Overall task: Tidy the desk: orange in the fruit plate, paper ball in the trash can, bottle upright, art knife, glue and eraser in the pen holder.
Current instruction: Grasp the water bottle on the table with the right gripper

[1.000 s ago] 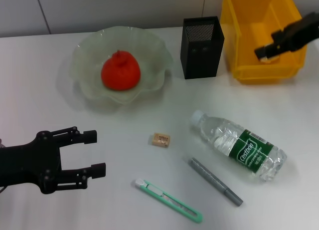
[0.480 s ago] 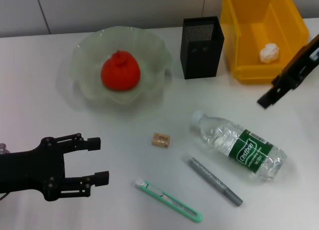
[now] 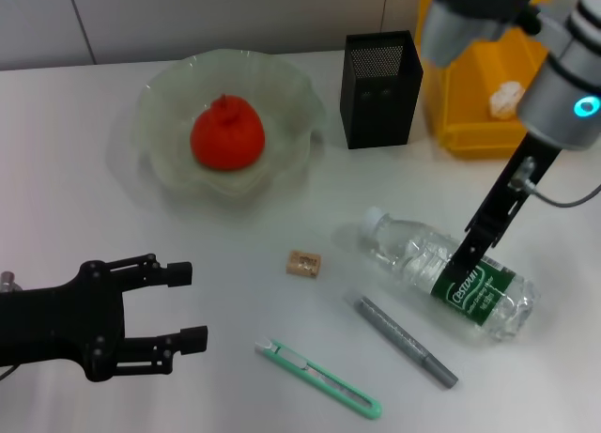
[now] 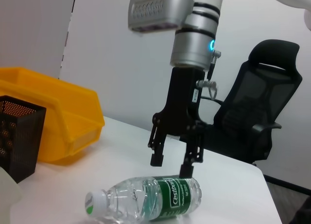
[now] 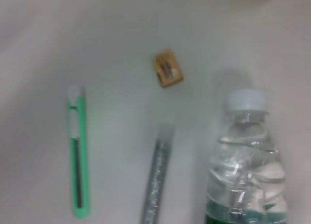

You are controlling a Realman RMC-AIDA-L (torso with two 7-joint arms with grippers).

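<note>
The right arm (image 3: pixel 507 38) hides part of the yellow bin (image 3: pixel 470 123) and the paper ball (image 3: pixel 504 97). In the right wrist view the bottle (image 5: pixel 245 161) is cut off at the top of its label.

An office or lab workspace: a black swivel office chair (image 4: pixel 257 112) stands behind a plain white surface (image 3: pixel 84 189) backed by bare pale wall panels (image 4: pixel 112 63). On the surface sit desk goods: a black mesh pen holder (image 3: pixel 380 90), a yellow plastic storage bin (image 3: pixel 488 76), a green utility knife (image 3: pixel 319 378) and a grey pen-like stick (image 3: pixel 406 341).
</note>
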